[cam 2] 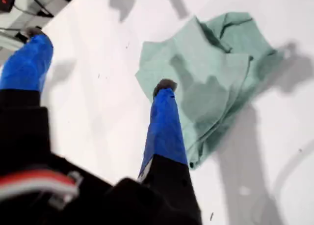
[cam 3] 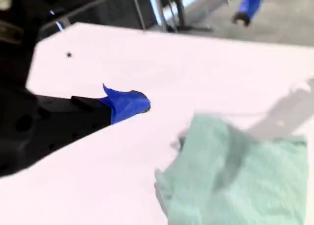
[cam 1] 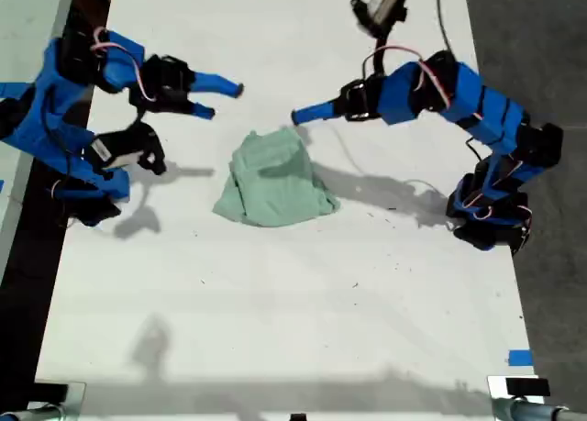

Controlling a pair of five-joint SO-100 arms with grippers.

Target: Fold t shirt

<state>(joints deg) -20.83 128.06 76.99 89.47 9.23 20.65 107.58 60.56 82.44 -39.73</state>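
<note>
Two blue arms lean in over the white tabletop point(cam 1: 275, 302), one from each side of the exterior view, with the t shirt point(cam 1: 273, 178) lying between them near the middle. It is a pale mint-green heap, wrinkled and partly doubled over on itself (more a loose bundle than a neat fold), resting flat on the tabletop with neither arm holding it.

At the exterior view's left, my first claw point(cam 1: 223, 101) hangs above the surface with its two blue fingers spread well apart and nothing between them. It points toward the garment and sits near its upper corner without touching it. The first wrist view looks down between those spread fingers at the t shirt point(cam 2: 216, 68), and the arm's shadow falls across the cloth.

At the exterior view's right, my second claw point(cam 1: 301, 116) reaches in just beside the t shirt's upper edge. The second wrist view shows only one blue finger point(cam 3: 128, 103) over bare tabletop, with the blurred green cloth point(cam 3: 240, 181) close by, so I cannot tell whether this claw is spread or closed.

One small strip of blue tape point(cam 1: 519, 358) sits at the tabletop's edge, in the exterior view's lower right.
</note>
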